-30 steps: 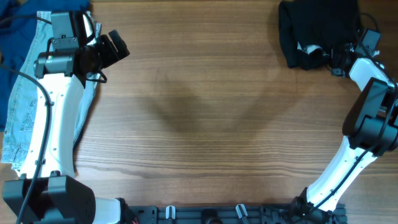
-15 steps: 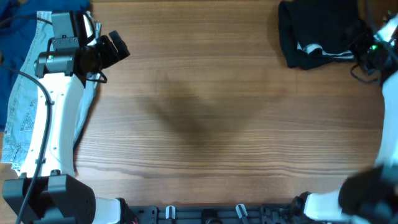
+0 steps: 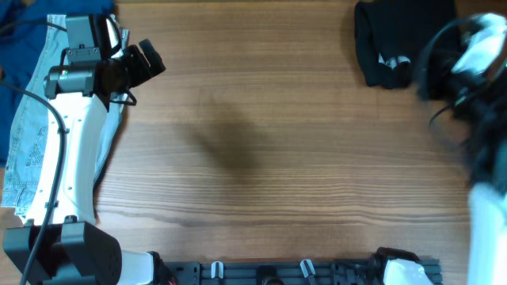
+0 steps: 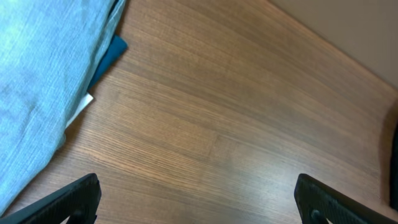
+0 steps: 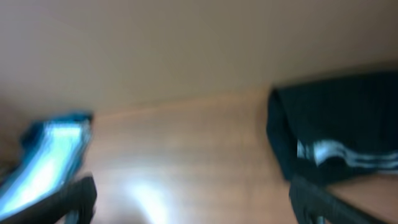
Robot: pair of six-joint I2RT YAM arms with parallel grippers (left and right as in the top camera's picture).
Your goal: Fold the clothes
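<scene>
A folded black garment [image 3: 396, 39] with white stripes lies at the table's far right corner; the right wrist view shows it blurred [image 5: 336, 130]. Light blue denim clothes [image 3: 28, 134] are piled at the left edge, with a darker blue garment [image 3: 20, 36] beyond them. My left gripper [image 3: 146, 63] hovers just right of that pile; in its wrist view it [image 4: 200, 205] is open over bare wood, the denim [image 4: 43, 74] at upper left. My right arm [image 3: 475, 71] is a motion blur near the black garment. The right gripper [image 5: 196, 205] is open and holds nothing.
The wooden table [image 3: 261, 142] stretches between the two piles. A dark rail with clips [image 3: 261, 271] runs along the near edge. A beige wall [image 5: 186, 43] shows behind the table in the right wrist view.
The right gripper has opened and left the black garment, and its arm has swung fast away from it. The left arm has not moved.
</scene>
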